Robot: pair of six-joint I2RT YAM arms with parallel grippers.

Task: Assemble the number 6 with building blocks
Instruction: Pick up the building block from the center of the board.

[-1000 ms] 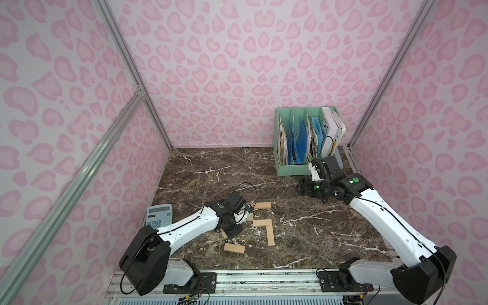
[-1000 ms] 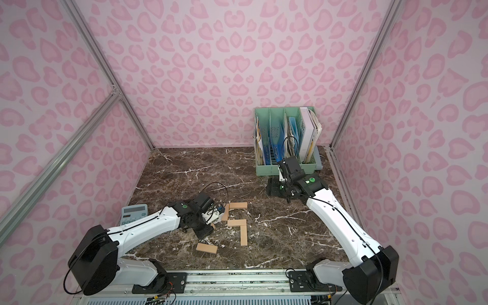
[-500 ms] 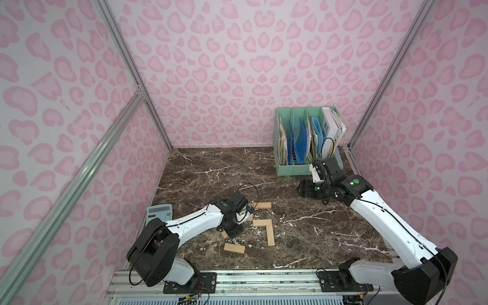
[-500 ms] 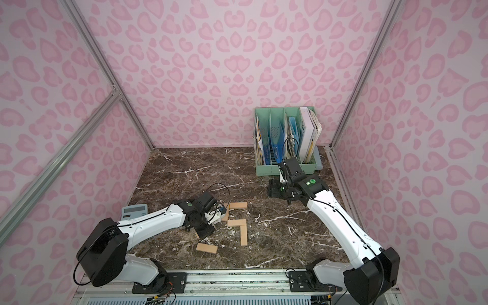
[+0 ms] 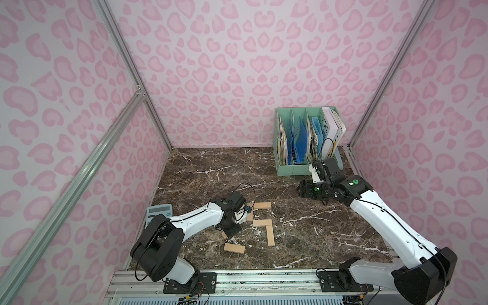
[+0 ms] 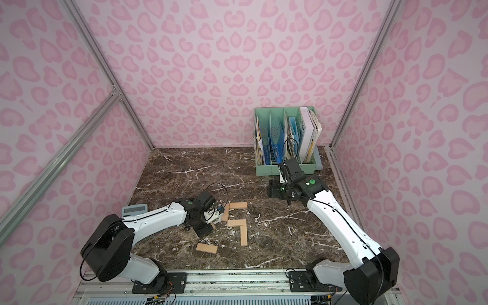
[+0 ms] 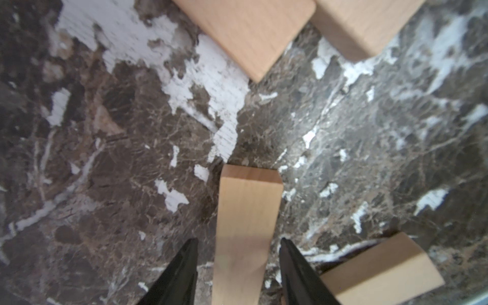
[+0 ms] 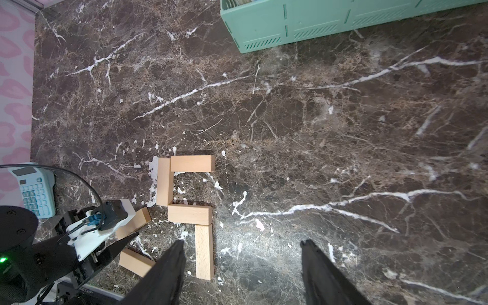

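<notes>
1. Building blocks (image 5: 262,222) sit mid-table on the dark marble table (image 5: 211,171). Four are joined at right angles, and the number 6 (image 8: 164,182) is only part-built.
2. Fifth plank (image 5: 234,248) lies loose, apart from the figure and nearer the arm bases.
3. Left gripper (image 7: 239,239) straddles the sixth plank (image 7: 248,206), which is tilted just beside the figure. Its fingers sit close on either side, but they're not clamped.
4. Right gripper (image 8: 243,241) hovers over the table near the green file holder (image 5: 293,169), jaws wide apart.
</notes>
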